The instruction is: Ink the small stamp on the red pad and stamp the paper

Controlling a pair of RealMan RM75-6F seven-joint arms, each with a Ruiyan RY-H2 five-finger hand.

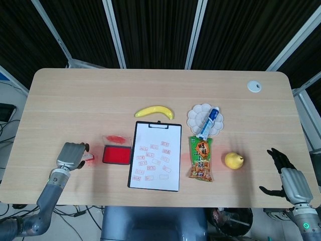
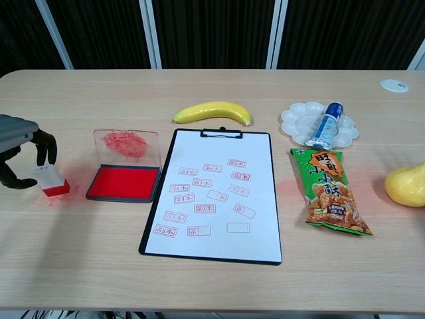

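Chest view, frame left: my left hand (image 2: 20, 149) has fingers (image 2: 45, 147) around the small stamp (image 2: 50, 180), grip uncertain; I'd pinch squarely, lift straight toward the red pad (image 2: 123, 182)

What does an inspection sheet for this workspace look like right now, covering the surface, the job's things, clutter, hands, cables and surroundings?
Surface: wooden table, faint red smudges near the stamp.
Job's things: small stamp upright left of the open red ink pad; clipboard paper already carries many red prints.
Clutter: banana, paint tray with a tube on it, snack bag, pear.
Hands: left hand has its fingers around the stamp, firm grip not certain; right hand open at the table's edge.
Cables: some on the floor beyond the table's left end.
Surroundings: dark curtains with metal poles.
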